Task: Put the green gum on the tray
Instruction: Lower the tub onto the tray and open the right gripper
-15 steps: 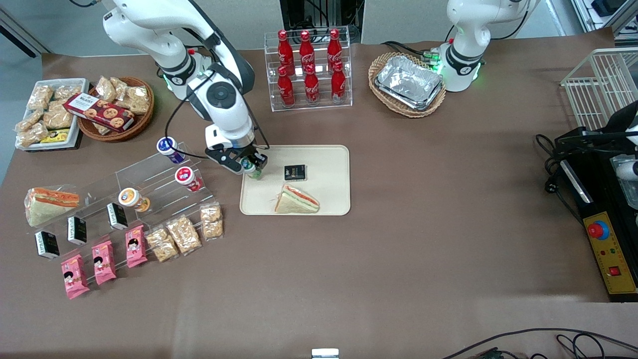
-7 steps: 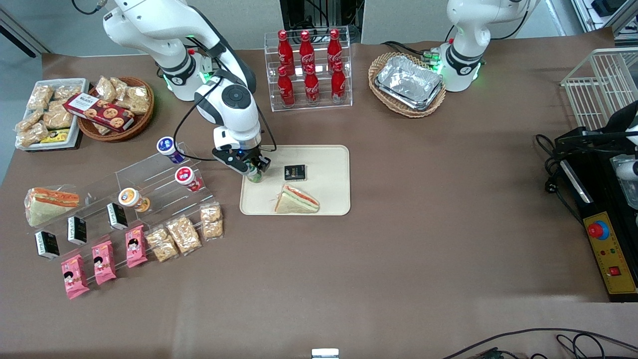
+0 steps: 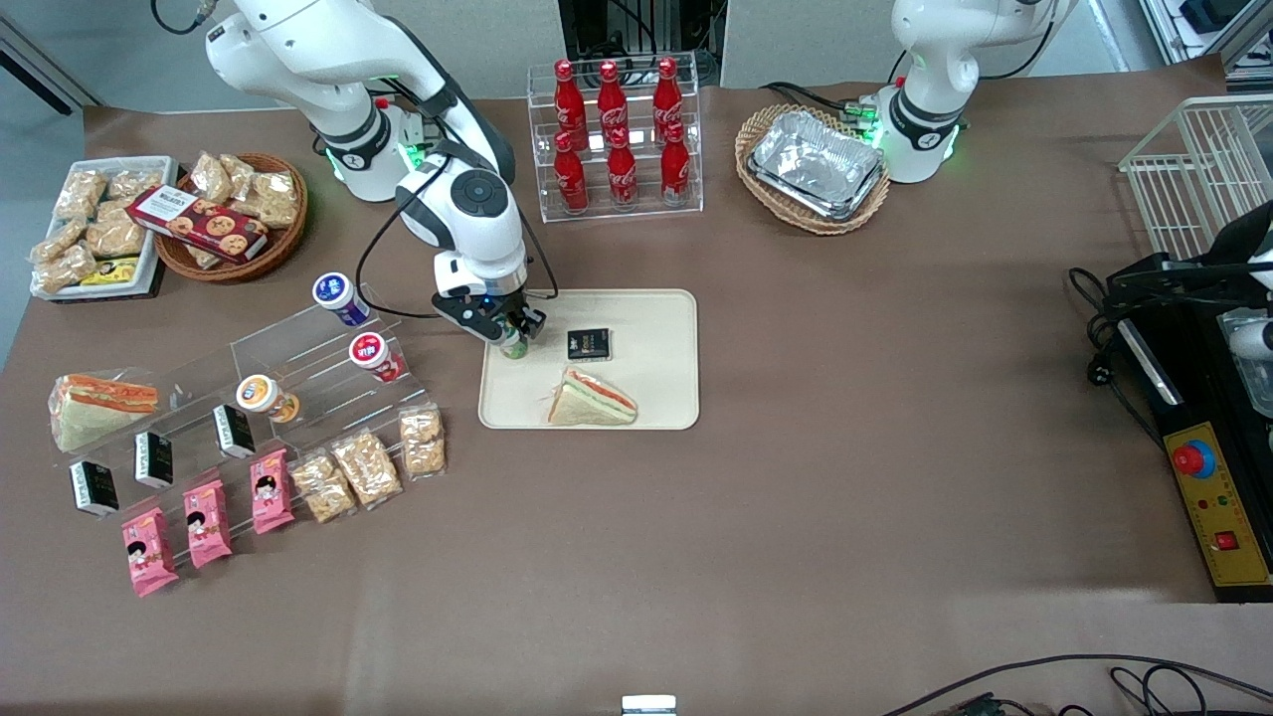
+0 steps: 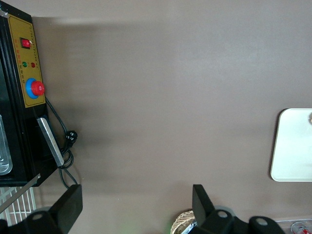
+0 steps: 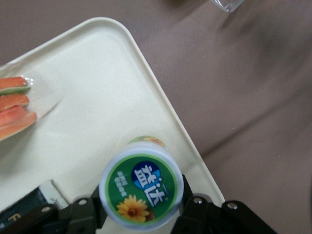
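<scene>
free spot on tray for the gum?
Gripper holds the green gum over the tray corner nearest the working arm; bare there. Also bare along the parked arm's edge. Crowded mid-tray: black packet, sandwich.

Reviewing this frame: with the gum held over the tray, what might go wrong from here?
1. The gripper, shut on the green gum, hangs close to the tray rim; released here, the bottle may catch the rim and tip onto the table.
2. It looks not yet set down; dropped, the round bottle might roll toward the black packet or the sandwich.
</scene>
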